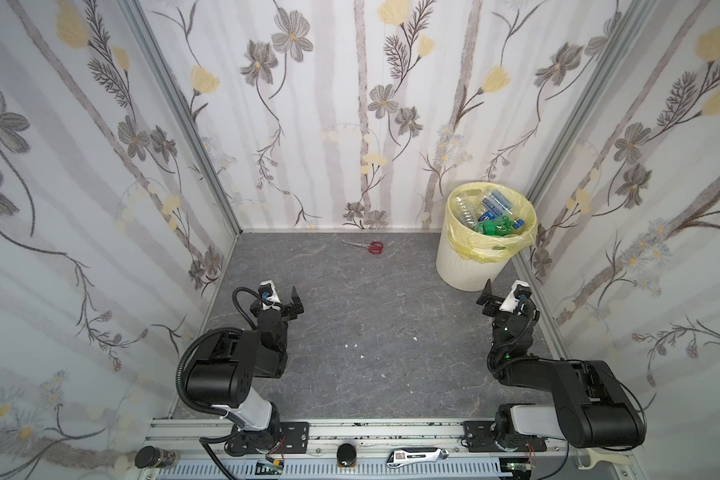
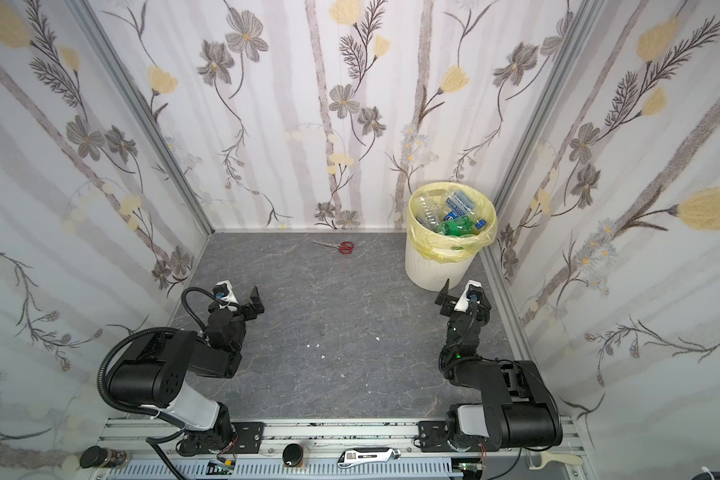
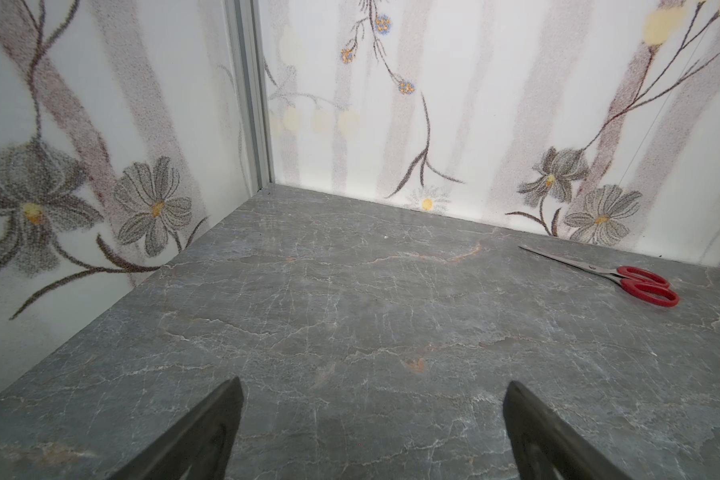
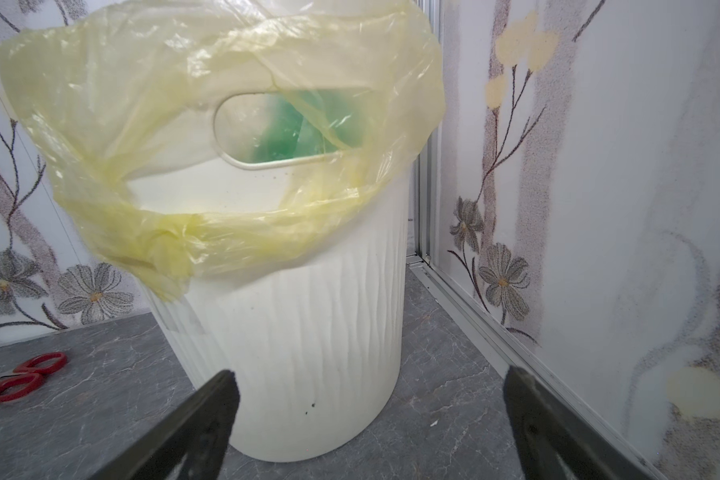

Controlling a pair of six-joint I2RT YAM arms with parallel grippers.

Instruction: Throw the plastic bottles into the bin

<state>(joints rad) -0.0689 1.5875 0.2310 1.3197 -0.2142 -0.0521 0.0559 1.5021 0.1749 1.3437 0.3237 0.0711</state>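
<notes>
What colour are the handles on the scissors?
Red. The scissors show best in the left wrist view.

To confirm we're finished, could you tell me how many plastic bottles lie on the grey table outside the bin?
0. All visible clear or green plastic bottles sit inside the white ribbed bin; others may hide beneath.

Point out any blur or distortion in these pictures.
Both top views: sharp, evenly lit, wall posts splay outward. Left wrist: scissors crisp, left gripper blurred. Right wrist: bin fills the frame, bag soft-edged, right gripper blurred.
</notes>
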